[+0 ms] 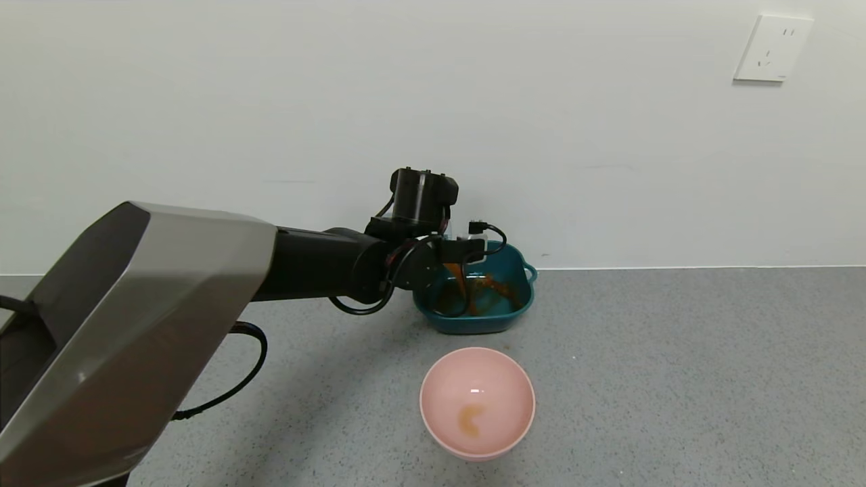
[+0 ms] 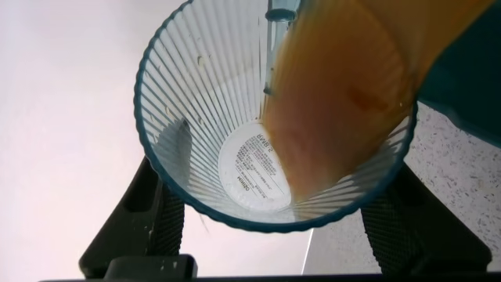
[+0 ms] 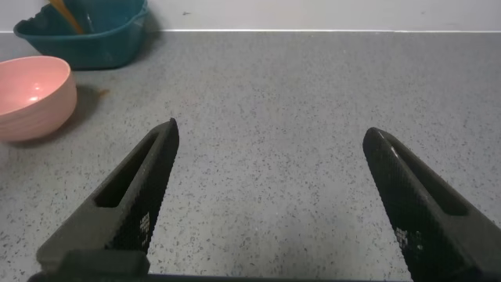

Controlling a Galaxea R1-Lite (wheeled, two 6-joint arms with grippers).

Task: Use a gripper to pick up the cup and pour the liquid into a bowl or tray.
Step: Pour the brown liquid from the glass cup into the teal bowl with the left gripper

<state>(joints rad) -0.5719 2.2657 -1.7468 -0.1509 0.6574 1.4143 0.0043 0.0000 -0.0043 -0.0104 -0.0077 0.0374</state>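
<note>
Amber liquid (image 2: 337,102) is streaming from the tipped cup (image 2: 227,117) your left end effector (image 2: 274,227) is clamping, into the teal basin (image 1: 511,312) — you're mid-pour. The right end effector (image 3: 270,196) is hanging wide over the counter (image 3: 313,94).

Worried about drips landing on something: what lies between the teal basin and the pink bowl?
Nothing: in the head view the stretch between the teal basin and the pink bowl is bare grey speckled counter. The right wrist view shows them close together.
</note>
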